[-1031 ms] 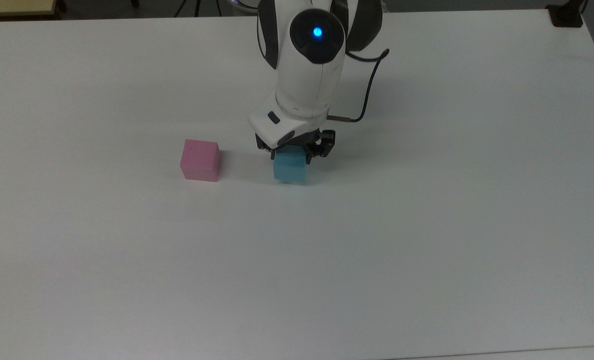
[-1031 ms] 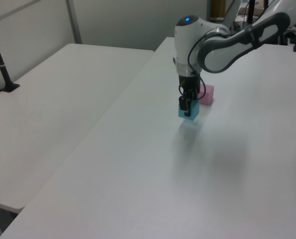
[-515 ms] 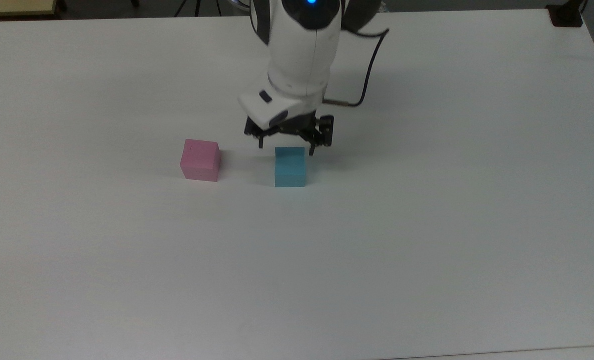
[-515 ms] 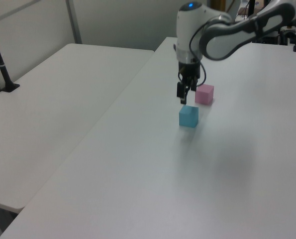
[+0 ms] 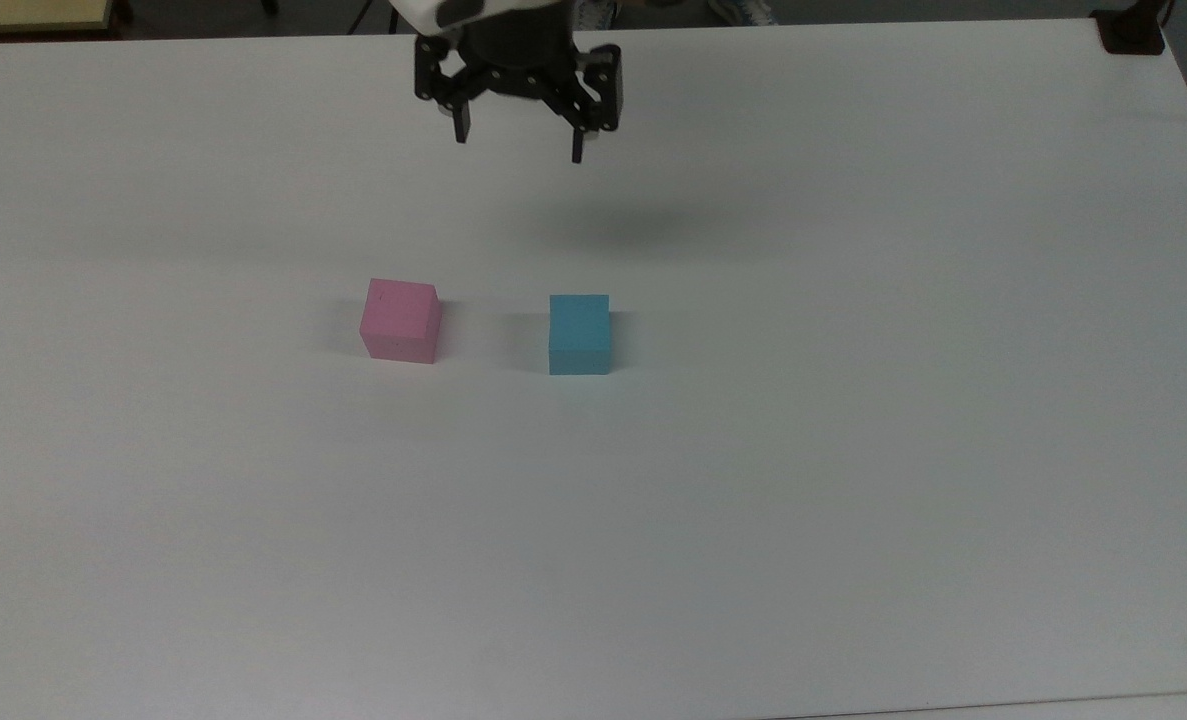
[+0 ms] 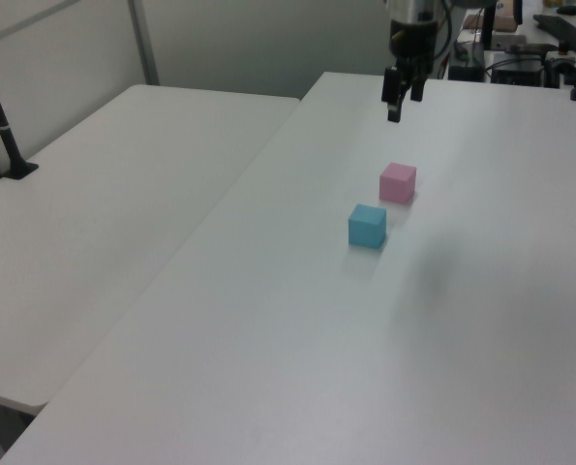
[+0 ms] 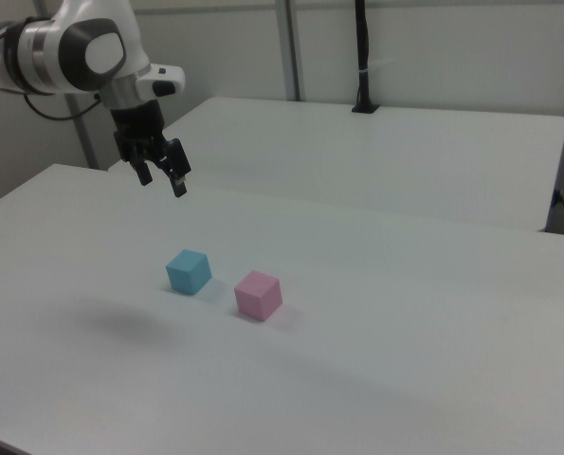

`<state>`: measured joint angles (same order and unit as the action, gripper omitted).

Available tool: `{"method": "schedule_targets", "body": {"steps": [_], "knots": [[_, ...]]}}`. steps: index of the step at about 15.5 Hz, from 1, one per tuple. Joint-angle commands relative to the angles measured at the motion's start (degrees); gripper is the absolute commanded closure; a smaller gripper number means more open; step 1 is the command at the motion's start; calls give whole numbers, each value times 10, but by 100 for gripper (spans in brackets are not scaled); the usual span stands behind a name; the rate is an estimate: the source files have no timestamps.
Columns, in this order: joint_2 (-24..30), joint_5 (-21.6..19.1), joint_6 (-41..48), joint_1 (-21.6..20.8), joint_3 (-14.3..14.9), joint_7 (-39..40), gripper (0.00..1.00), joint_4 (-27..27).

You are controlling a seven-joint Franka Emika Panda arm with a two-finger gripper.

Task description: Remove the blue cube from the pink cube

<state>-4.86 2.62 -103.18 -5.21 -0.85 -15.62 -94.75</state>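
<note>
Our white desk (image 5: 853, 450) carries two cubes. The hand (image 5: 518, 130) has lifted high, spread wide and empty, at twelve o'clock in the top view; a second ago it gripped the blue cube (image 5: 580, 334), which now rests on the desk, at three o'clock from the one pink cube (image 5: 400, 320), apart. We judge the task done.

End effector (image 5: 518, 145) now high above blue cube (image 5: 580, 334)
</note>
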Motion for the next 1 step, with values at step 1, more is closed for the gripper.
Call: {"method": "schedule_targets", "body": {"steps": [1], "knots": [[21,-22,18,8,3,28,0,-16]]}}
